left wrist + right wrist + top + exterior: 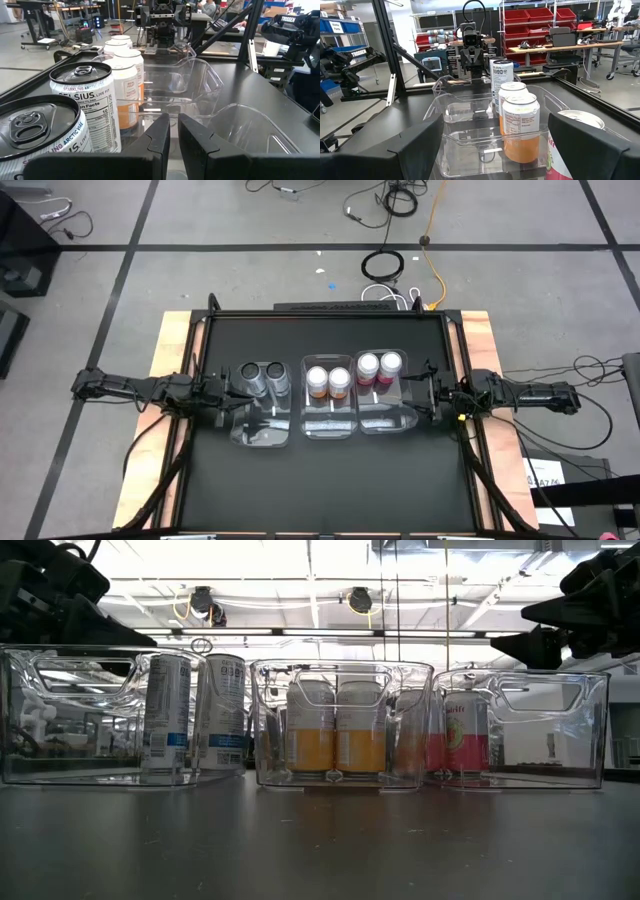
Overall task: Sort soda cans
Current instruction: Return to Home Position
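Note:
Three clear bins stand in a row on the black table. The left bin (262, 435) holds two dark grey cans (264, 377) upright at its far end. Two orange-brown cans (329, 381) are in the middle bin (330, 428), two red-pink cans (379, 367) in the right bin (392, 420). My left gripper (228, 388) is shut and hovers over the left bin's left side, next to the grey cans (82, 100). My right gripper (418, 387) is open wide (495, 150) and hovers over the right bin's right side, above rim height (530, 645).
All cans stand on their bases in the far halves of the bins. A black frame rail (330, 312) runs along the table's far edge, with wooden borders (170, 350) at left and right. Cables (385, 265) lie on the floor beyond.

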`<action>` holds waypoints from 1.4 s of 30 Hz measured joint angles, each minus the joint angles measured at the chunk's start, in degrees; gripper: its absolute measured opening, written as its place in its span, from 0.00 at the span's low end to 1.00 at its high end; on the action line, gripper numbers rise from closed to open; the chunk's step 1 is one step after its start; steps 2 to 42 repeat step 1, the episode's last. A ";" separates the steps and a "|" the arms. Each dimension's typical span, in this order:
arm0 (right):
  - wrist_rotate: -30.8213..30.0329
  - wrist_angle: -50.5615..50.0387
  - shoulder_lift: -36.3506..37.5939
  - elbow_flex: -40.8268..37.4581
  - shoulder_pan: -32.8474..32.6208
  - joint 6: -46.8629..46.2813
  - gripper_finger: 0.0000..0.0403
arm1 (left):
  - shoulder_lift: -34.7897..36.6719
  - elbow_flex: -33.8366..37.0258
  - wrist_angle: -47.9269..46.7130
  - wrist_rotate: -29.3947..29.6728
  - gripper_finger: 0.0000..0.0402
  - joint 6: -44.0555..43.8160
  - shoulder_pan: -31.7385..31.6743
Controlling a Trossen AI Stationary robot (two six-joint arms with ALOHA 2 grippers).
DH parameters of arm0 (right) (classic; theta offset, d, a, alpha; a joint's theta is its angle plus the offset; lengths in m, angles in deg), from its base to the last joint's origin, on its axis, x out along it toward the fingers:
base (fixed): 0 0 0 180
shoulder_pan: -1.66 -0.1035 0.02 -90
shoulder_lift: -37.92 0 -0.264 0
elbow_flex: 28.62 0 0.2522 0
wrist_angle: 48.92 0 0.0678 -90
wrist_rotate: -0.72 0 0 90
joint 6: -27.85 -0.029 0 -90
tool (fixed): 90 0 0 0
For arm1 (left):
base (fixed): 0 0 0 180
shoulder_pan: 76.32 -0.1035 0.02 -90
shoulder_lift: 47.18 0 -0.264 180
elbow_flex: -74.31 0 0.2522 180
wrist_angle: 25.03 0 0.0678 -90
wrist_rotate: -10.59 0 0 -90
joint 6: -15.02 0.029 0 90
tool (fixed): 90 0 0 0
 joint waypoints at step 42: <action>0.00 0.00 0.00 0.01 0.00 0.00 0.87 | 0.00 -0.01 0.02 -0.01 0.12 0.00 -0.01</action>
